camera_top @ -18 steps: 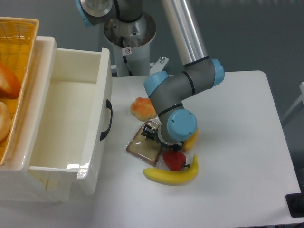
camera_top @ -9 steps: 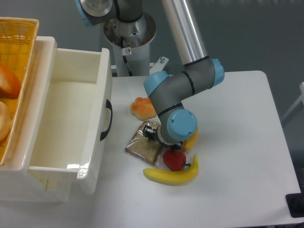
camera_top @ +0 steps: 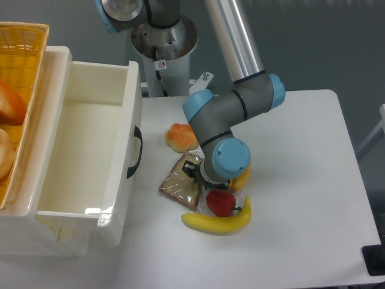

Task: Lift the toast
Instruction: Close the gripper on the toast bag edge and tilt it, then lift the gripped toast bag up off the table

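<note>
Two containers are sitting at the 9 o'clock side of the table (camera_top: 301,180): a white bin (camera_top: 90,150) with nothing visible inside, and a yellow basket (camera_top: 24,66) holding rounded orange-brown items (camera_top: 9,105) that are only partly in frame.
Toast (camera_top: 179,185) in clear wrap is lying at table centre, at 5 o'clock from the orange bun (camera_top: 180,137) and at 10 o'clock from the red fruit (camera_top: 221,203) and the banana (camera_top: 219,221). The gripper (camera_top: 194,173) is pressing on the slice's 2 o'clock edge; the wrist is covering its fingers, so their spread cannot be determined. Compared with one second ago, the slice's near-gripper edge is sitting slightly higher and the slice has shifted a little; other items are remaining in place.
</note>
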